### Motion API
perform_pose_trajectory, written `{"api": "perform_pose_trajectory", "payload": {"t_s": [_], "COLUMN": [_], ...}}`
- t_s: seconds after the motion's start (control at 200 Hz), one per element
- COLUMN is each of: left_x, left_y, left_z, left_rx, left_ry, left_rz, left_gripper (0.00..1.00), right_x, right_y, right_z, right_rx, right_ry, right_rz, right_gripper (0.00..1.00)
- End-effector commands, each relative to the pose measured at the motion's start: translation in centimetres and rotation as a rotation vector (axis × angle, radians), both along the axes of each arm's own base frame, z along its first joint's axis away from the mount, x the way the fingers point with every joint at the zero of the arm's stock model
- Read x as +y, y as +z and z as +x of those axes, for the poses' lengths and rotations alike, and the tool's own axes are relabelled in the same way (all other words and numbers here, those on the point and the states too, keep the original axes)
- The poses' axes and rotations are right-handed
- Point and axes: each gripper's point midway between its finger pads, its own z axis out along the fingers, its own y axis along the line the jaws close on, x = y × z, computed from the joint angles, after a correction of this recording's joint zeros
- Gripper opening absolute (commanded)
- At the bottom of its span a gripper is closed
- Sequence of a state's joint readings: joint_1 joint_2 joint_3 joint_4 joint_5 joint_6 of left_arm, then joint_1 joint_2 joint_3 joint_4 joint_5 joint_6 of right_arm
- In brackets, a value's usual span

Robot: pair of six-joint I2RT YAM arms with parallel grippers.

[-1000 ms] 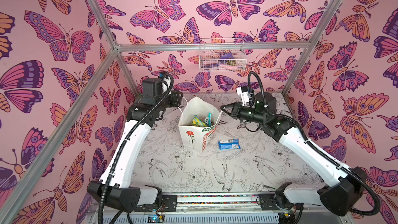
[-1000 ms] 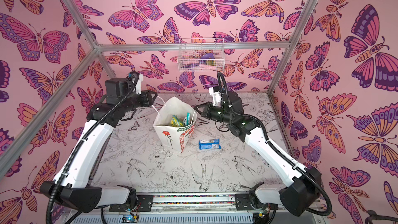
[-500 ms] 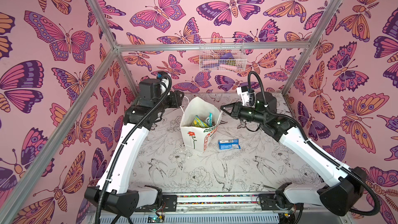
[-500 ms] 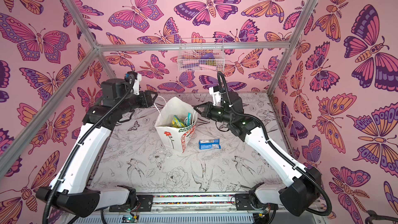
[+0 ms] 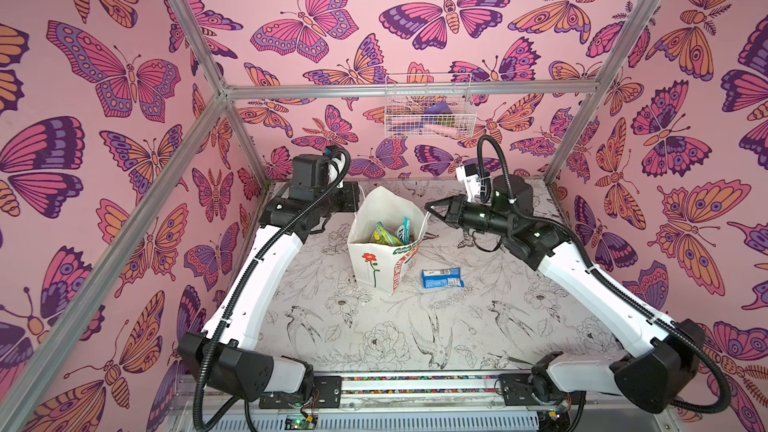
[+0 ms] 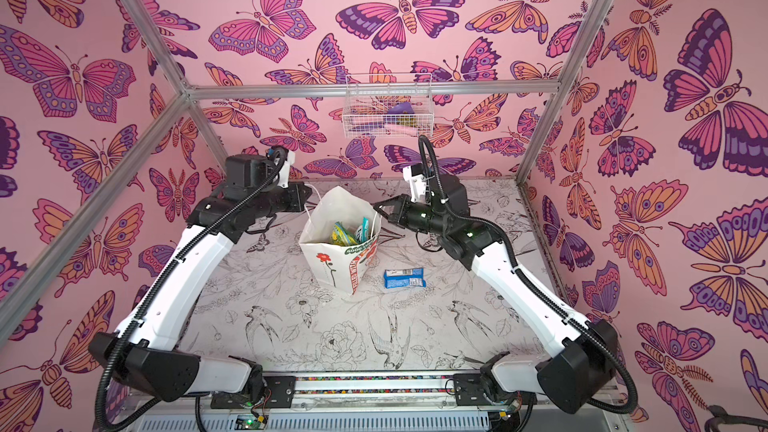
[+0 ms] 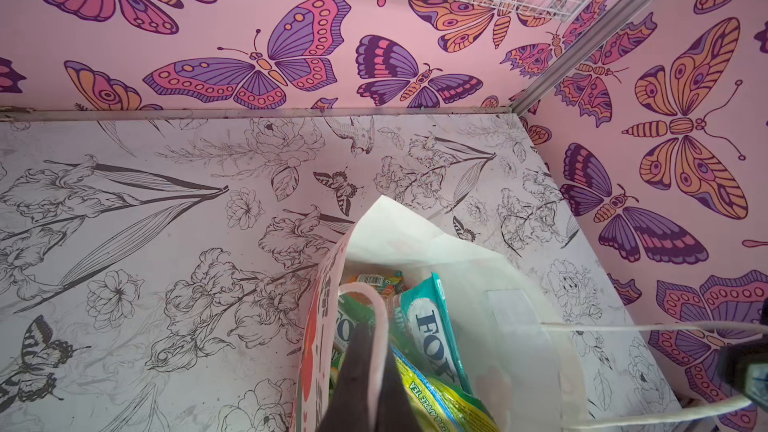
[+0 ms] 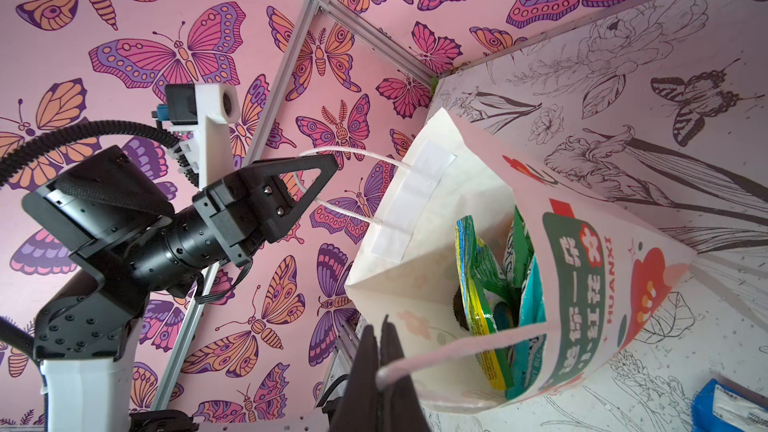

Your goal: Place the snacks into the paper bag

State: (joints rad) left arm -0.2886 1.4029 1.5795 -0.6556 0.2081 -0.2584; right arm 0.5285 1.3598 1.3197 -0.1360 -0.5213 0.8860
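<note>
Top views: flower-sketched tabletop [image 5: 374, 326], butterfly walls [image 5: 291, 35], left gripper [image 6: 308, 197] and right gripper [image 6: 376, 207] tight on paper bag [image 5: 374, 268] cords [image 7: 379, 326].

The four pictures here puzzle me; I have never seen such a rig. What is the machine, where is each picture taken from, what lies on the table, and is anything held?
It is a robot with two white arms fixed at the near edge of the table, each ending in a two-fingered gripper. Two pictures come from a twin camera overhead and show nearly the same scene; the other two come from a camera on each arm's wrist. On the table sits a paper bag with snacks inside, and a blue-white packet lies beside it, not touching. A wire basket hangs on the back wall. The left gripper is shut on one cord handle, the right gripper on the other cord handle, so the bag is held from both sides.
</note>
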Motion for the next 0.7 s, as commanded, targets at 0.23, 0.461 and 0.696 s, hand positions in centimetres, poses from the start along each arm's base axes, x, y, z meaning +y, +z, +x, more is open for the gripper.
{"api": "perform_pose_trajectory", "payload": {"t_s": [0.23, 0.461, 0.696], "left_x": [1.7, 1.4, 3.1], "left_y": [2.9, -0.1, 2.0], "left_z": [-0.8, -1.0, -1.1], "left_rx": [-0.108, -0.043, -0.106], "left_ry": [0.066, 0.045, 0.097], "left_rz": [-0.003, 0.006, 0.009], "left_gripper": [0.00, 0.00, 0.00], "right_x": [-0.2, -0.1, -1.2], "right_y": [4.7, 0.2, 1.7], "right_z": [1.7, 1.8, 0.8], "right_rx": [-0.127, -0.034, -0.075], "right_ry": [0.031, 0.046, 0.025], "right_rz": [0.027, -0.016, -0.032], "right_gripper": [0.00, 0.14, 0.58]}}
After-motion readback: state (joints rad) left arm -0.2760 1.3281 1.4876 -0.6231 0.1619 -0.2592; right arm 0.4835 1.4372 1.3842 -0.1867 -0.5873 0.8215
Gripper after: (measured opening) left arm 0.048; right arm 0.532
